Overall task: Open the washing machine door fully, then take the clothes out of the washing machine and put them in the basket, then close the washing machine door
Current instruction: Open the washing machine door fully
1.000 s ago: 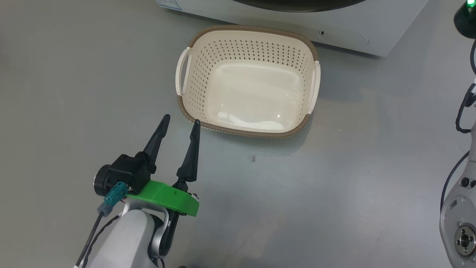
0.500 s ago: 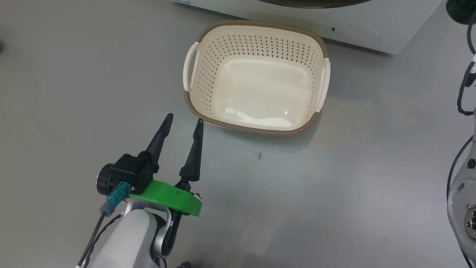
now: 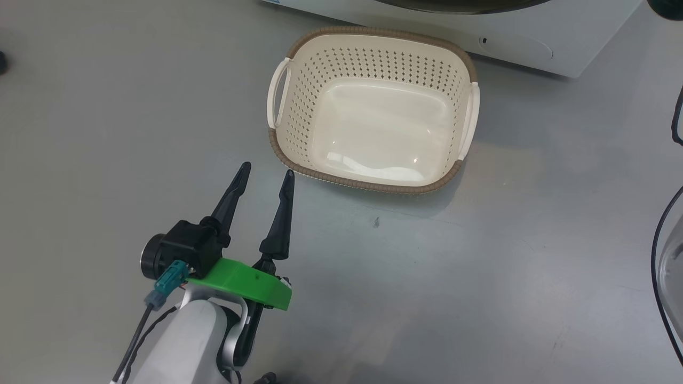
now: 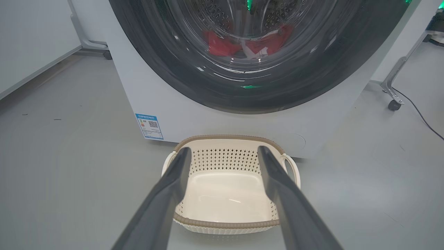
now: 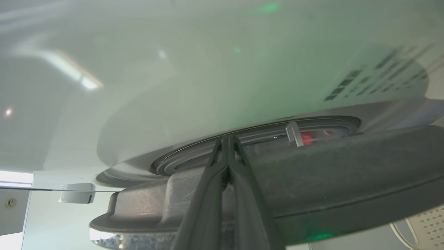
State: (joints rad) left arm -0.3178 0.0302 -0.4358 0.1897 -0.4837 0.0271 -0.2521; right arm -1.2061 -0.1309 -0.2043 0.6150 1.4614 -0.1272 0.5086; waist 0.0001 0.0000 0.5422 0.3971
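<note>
While standing on floor (image 3: pixel 480 266) just before washing machine (image 4: pixel 208 119): basket (image 3: pixel 368 184), upright; left gripper (image 3: pixel 267 169) near its front rim, jaws spread; right gripper (image 5: pixel 227 139) at dark rim of washing machine door (image 5: pixel 347 165), jaws pressed together; clothes (image 4: pixel 222 47), red, behind door glass.

- One basket (image 3: pixel 368 184), with two side handles (image 3: pixel 278 93)
- One washing machine (image 4: pixel 208 118), with one round door (image 4: pixel 156 69) and one blue label sticker (image 4: pixel 150 126)
- Red clothes (image 4: pixel 222 47) behind the glass: two red patches, garment count unclear
- Two grippers: left gripper (image 3: pixel 267 169), right gripper (image 5: pixel 227 139), with two dark fingers (image 4: pixel 166 201) each
- Two castor wheels (image 4: pixel 393 105)
</note>
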